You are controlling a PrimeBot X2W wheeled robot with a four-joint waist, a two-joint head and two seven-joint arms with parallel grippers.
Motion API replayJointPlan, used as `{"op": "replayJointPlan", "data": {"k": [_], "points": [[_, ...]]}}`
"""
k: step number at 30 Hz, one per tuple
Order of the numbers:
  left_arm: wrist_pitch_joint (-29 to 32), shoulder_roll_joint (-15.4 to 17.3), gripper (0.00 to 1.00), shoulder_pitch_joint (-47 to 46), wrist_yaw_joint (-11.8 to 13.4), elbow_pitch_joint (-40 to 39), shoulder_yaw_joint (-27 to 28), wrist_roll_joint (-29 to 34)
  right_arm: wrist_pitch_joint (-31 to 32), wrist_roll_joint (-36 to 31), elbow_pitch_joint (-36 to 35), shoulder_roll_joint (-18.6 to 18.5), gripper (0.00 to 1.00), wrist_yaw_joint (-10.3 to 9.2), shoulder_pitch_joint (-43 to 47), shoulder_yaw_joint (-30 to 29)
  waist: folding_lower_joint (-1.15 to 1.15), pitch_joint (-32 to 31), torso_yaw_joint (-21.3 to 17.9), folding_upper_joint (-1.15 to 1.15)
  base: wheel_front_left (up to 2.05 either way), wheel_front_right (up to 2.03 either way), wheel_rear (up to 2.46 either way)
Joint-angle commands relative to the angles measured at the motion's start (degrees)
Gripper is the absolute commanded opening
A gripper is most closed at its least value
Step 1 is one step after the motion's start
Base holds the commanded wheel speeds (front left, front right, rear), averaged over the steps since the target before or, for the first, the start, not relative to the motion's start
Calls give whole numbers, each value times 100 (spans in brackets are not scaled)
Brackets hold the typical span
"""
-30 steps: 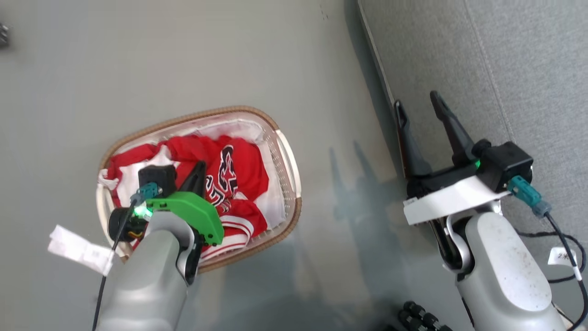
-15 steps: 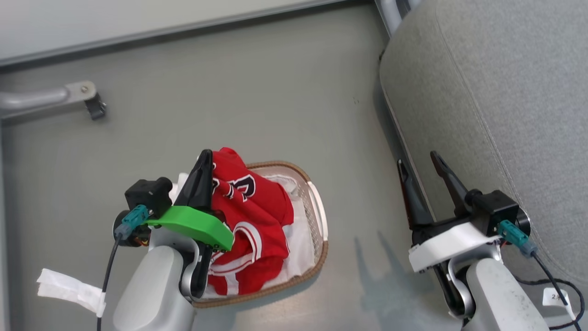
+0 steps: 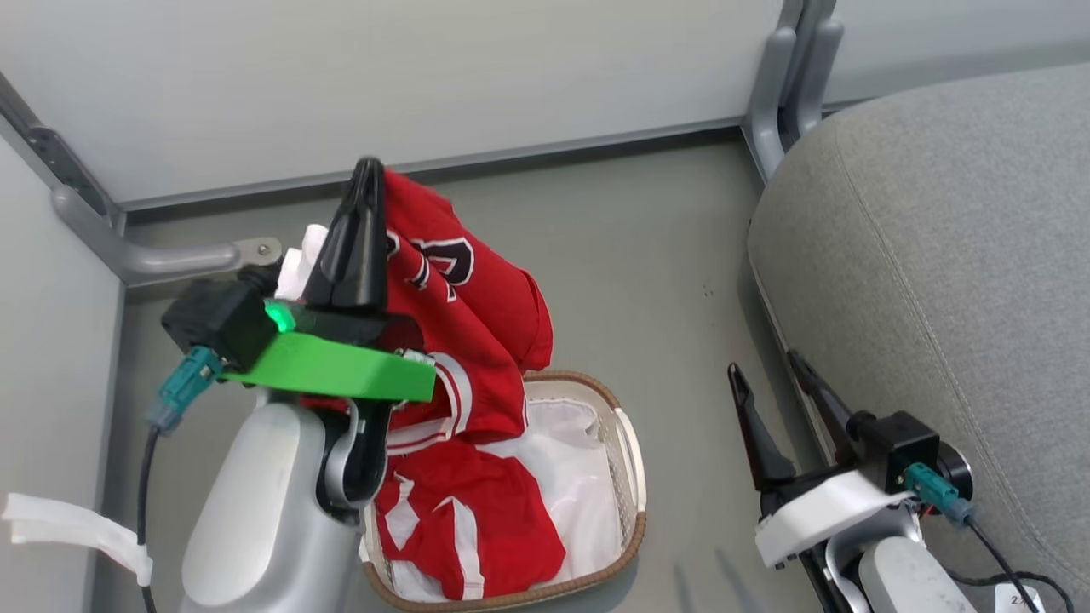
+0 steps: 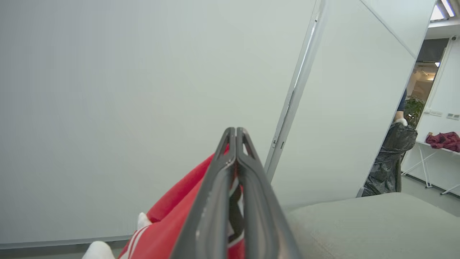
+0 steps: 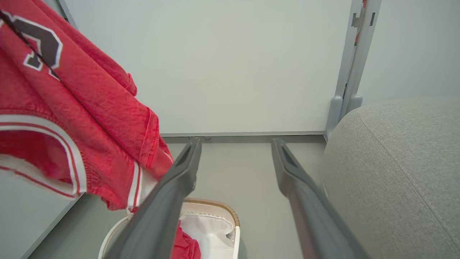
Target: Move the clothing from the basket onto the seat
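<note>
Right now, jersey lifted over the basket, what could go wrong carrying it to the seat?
1. The jersey, pinched in the left gripper, trails onto red cloth in the basket and may drag it out.
2. The open right gripper stands between basket and seat; the swinging jersey could snag there.

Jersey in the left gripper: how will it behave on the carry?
Likely floppy: the jersey hangs in folds from the shut left gripper. Probably light; one narrow pinch holds it. Its low end reaches the basket, so it may drag or snag.
</note>
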Motion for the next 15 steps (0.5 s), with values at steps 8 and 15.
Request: {"op": "replayJointPlan", "data": {"k": [8, 15], "points": [[0, 8, 0, -416, -15, -549, 3, -217, -11, -70, 105, -24, 100, -5, 273, 179, 0, -400, 149, 0, 0, 0, 0], [-1, 8, 0, -264, -15, -702, -111, -314, -11, -78, 143, -24, 100, -5, 334, 297, 0, -507, 167, 0, 0, 0, 0]]}}
